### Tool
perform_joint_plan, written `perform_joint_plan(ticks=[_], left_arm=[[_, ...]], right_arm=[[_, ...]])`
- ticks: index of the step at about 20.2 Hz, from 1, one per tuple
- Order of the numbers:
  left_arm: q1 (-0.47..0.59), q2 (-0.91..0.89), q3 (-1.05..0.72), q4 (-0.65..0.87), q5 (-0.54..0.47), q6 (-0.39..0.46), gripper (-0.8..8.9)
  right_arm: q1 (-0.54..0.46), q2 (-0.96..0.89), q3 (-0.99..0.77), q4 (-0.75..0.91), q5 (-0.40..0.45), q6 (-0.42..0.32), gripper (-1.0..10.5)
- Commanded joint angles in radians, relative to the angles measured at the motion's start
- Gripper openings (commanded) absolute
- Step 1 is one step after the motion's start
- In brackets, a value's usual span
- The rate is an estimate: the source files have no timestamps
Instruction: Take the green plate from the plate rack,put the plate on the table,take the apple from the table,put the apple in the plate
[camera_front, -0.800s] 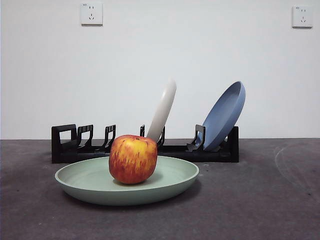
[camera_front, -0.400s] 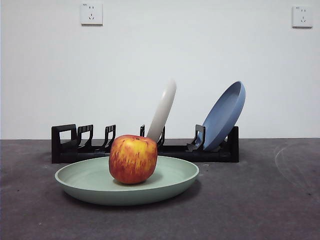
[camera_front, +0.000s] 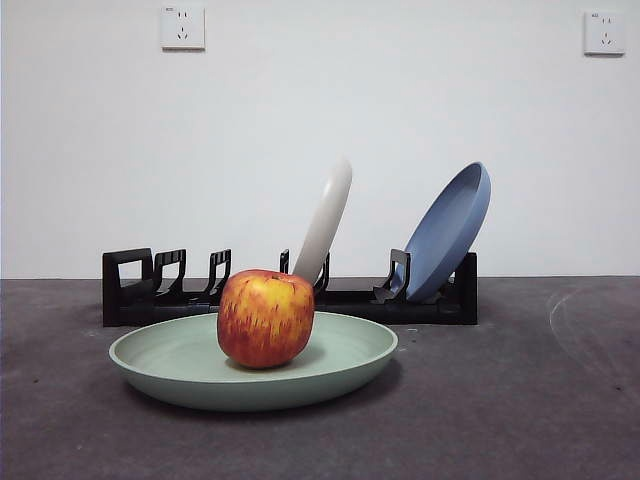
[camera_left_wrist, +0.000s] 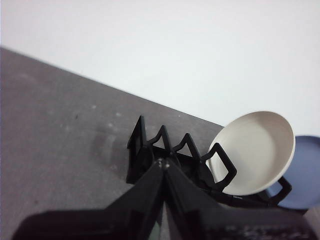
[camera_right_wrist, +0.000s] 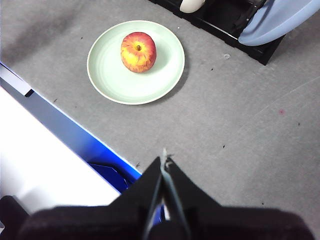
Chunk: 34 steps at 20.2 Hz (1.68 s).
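In front of the long black plastic plate rack (camera_front: 290, 300) sits the big, shallow, sage-green matte plate (camera_front: 340, 365), flat on the dark grey speckled counter (camera_front: 520, 400), and the round red apple streaked with yellow (camera_front: 266, 318) rests inside it, a little off-centre and upright, stem showing in the right wrist view. Both arms are away from the plate! The right gripper (camera_right_wrist: 164, 162) hangs high above the counter, well apart from the green plate (camera_right_wrist: 145, 82), its fingers pressed together with nothing between them. The left gripper (camera_left_wrist: 164, 165) sits short of the rack (camera_left_wrist: 200, 170), fingers also closed tight and empty. Behind the apple, a cream-white plate (camera_front: 325, 222) and a blue plate (camera_front: 448, 232) lean in their rack slots.

By the look of it, the job is done. What could spoil it? The apple is round and sits on a smooth, shallow dish; a knock to the plate's rim from a passing arm could set it rolling out. The leaning plates could tip if the left gripper clips the rack on its way off.
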<state>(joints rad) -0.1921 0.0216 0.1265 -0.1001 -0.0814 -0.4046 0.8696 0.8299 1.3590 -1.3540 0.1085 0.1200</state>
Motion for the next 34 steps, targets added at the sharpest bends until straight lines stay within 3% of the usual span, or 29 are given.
perform_joint_plan(ticks=[1, 3, 6, 17, 34], left_arm=[[0.017, -0.006, -0.039, 0.074, 0.056, 0.15, -0.04], [0.027, -0.011, -0.066, 0.116, 0.116, 0.233, -0.04], [0.038, -0.017, -0.106, 0.158, 0.168, 0.287, -0.04], [0.096, -0.017, -0.117, -0.074, 0.163, 0.312, -0.04], [0.117, -0.016, -0.116, -0.063, 0.163, 0.301, -0.04]], right_arm=[[0.002, -0.001, -0.005, -0.02, 0.005, 0.008, -0.2], [0.002, -0.001, -0.005, -0.02, 0.004, 0.008, -0.2], [0.002, -0.001, -0.005, -0.02, 0.004, 0.008, -0.2], [0.002, -0.001, -0.005, -0.02, 0.004, 0.008, -0.2], [0.002, -0.001, -0.005, -0.021, 0.005, 0.008, -0.2]])
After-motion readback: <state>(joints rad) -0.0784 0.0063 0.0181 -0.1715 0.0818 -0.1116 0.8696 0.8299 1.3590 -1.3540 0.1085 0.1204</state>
